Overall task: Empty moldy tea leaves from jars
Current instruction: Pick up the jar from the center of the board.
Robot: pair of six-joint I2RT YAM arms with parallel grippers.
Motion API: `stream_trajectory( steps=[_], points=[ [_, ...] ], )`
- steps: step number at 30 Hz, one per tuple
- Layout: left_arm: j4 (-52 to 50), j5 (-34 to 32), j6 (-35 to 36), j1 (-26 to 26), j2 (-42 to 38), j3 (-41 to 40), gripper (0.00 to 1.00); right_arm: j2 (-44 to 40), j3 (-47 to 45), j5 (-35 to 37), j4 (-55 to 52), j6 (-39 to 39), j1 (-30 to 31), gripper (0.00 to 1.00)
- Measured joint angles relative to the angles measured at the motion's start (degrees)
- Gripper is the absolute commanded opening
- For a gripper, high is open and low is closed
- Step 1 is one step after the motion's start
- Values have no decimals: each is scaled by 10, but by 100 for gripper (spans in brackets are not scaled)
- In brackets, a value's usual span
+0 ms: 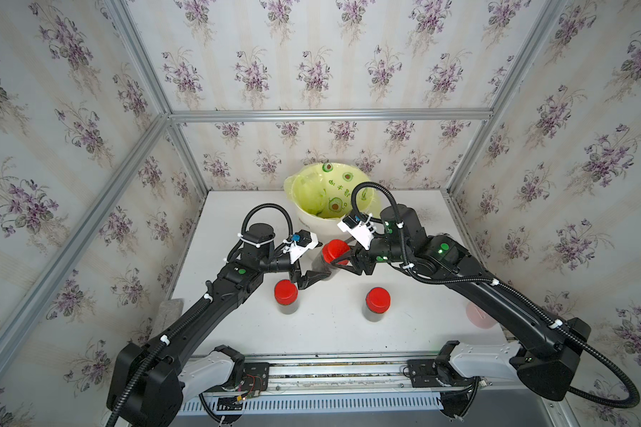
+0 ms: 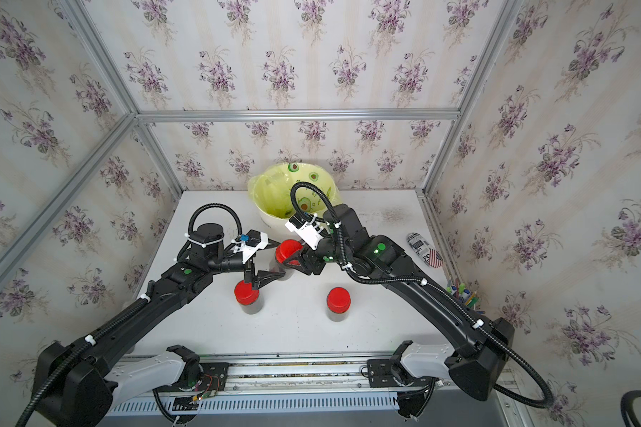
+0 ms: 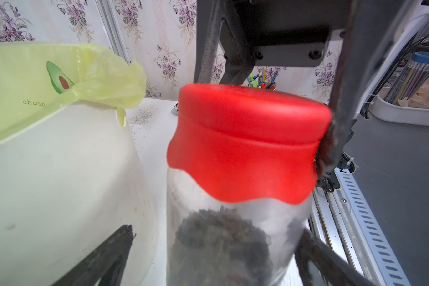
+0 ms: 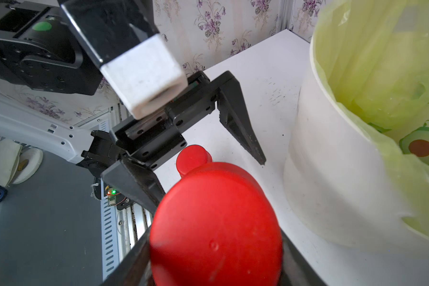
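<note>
One table, one lined bin, two grippers, three capped jars.
White table (image 1: 330, 332) carries one white bin (image 1: 305, 219) at the back. Left gripper (image 1: 323, 259): fingers spread wide either side of the middle jar (image 1: 321, 273), not closed on it. Right gripper (image 1: 339, 253): clamped on its red lid (image 1: 334, 248). Left jar (image 1: 286, 295) and right jar (image 1: 377, 303) stand nearer the front, well apart. Tea leaves (image 3: 221, 235) lie dark inside the middle jar.

Both top views: high above the arm bases, looking steeply down over the whole desk (image 1: 330, 334). Left wrist cam: tight, side-on to the red lid (image 3: 248, 138) between the arms. Right wrist cam: tight, above that lid. Both wrist views share the bin (image 4: 332, 178) beside it.
</note>
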Motion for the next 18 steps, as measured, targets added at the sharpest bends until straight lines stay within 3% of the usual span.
stream_trajectory(
  steps=[10,18],
  points=[
    [3,2,6,-6,0,-1,99,17,-4,-44,39,5,2,27],
    [5,0,9,-7,-1,-1,92,18,-5,-46,51,7,2,27]
  ],
)
